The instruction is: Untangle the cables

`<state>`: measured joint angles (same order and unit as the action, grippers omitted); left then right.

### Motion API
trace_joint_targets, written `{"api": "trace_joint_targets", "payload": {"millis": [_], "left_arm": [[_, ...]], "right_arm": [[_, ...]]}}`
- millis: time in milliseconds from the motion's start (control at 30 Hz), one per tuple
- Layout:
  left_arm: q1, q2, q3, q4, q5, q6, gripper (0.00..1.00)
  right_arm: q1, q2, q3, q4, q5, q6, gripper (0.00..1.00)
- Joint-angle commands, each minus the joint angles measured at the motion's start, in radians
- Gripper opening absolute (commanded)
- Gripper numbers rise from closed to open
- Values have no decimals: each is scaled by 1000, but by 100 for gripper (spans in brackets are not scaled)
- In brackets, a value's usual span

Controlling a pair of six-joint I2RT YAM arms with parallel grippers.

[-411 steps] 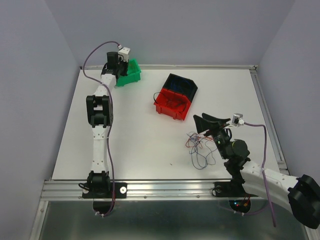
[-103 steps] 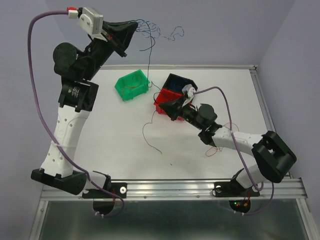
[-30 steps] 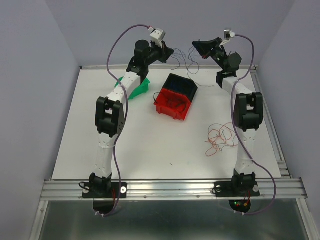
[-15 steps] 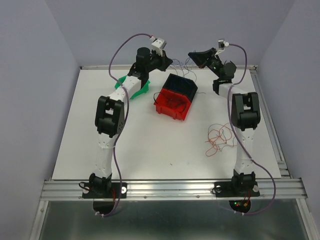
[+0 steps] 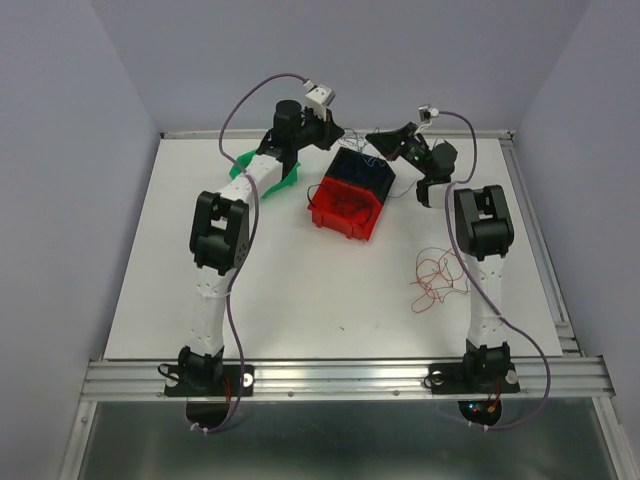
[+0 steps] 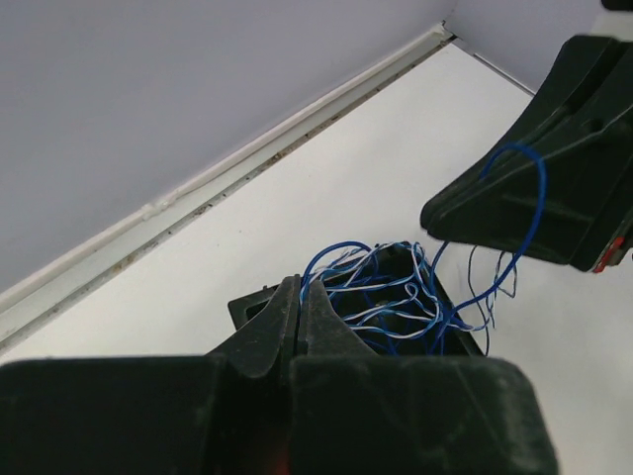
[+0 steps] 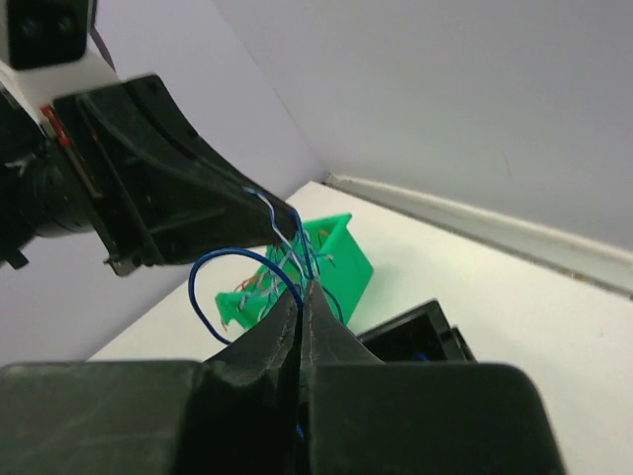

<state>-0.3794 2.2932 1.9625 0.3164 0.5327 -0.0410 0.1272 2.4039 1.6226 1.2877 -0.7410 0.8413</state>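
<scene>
A tangle of thin blue and white cables (image 6: 396,297) hangs between my two grippers, just above the dark blue bin (image 5: 365,172) at the back of the table. My left gripper (image 5: 336,130) is shut on strands of it, fingertips pinched together (image 6: 300,287). My right gripper (image 5: 372,138) faces it from close by, also shut on blue strands (image 7: 304,289), and one loop (image 7: 213,267) arcs out to its left. A separate loose pile of red cables (image 5: 440,275) lies on the table at the right, beside the right arm.
A red bin (image 5: 343,212) adjoins the blue bin on its near side. A green bin (image 5: 262,165) sits behind the left forearm, also visible in the right wrist view (image 7: 326,259). The back wall and table rim (image 5: 470,133) are close behind the grippers.
Both grippers have moved closer together, carrying the blue cables low over the blue bin. The red pile has moved to the right.
</scene>
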Motion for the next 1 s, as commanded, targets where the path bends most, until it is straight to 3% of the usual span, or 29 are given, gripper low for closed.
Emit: {"api": "trace_joint_targets", "payload": {"millis": [0, 333, 467, 667, 967], "left_arm": [[-15, -66, -17, 1, 35, 27, 0], [-76, -32, -7, -135, -77, 113, 0], [-95, -9, 7, -221, -177, 154, 0], [-96, 78, 111, -321, -201, 168, 0], [-124, 130, 156, -379, -257, 199, 0]], "right_arm": [[15, -61, -85, 29, 20, -65, 1], [48, -130, -171, -240, 115, -251, 0], [77, -166, -184, -414, 199, -373, 1], [143, -166, -118, -681, 340, -510, 1], [190, -147, -64, -904, 558, -521, 1]]}}
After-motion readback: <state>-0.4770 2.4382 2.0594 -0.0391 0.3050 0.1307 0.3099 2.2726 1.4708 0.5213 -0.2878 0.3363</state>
